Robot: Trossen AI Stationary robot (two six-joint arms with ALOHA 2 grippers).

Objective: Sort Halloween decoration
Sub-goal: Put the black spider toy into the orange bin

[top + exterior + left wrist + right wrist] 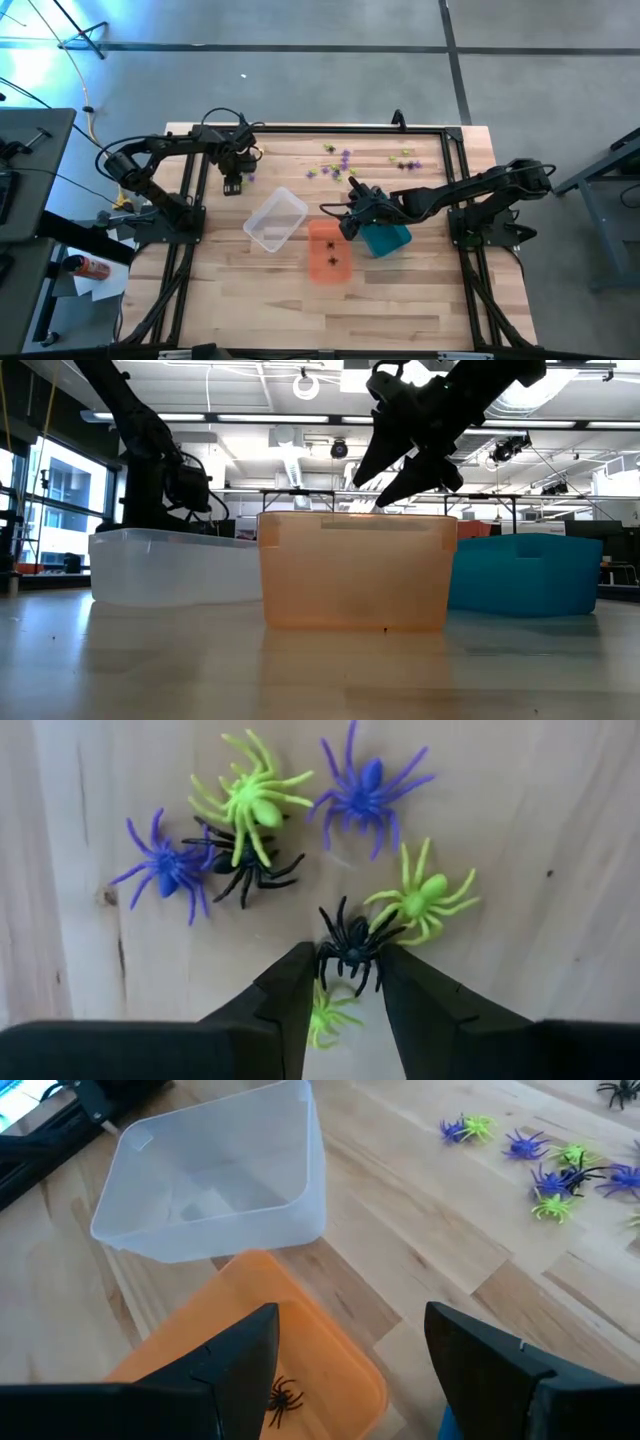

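Observation:
The decorations are tiny plastic spiders in purple, green and black. One cluster (250,830) lies on the wood under my left gripper (348,965), at the table's far left (232,185). That gripper is closing on a black spider (350,942). More spiders (345,160) are scattered along the far edge. My right gripper (352,1320) is open and holds nothing. It hovers over the far end of the orange bin (328,262), where black spiders (283,1398) lie on the bottom. My left gripper has the black spider's outer legs (328,952) between its two fingertips, one finger on each side of the body. The fingers come from above, pointing down. Whether the spider is off the wood I cannot tell. A green spider (325,1015) lies on the table under the fingers.
A clear bin (275,220) stands left of the orange one and a teal bin (388,240) right of it, all mid-table. A black frame (300,128) runs along the far edge and both sides. Bare wood lies toward the near edge.

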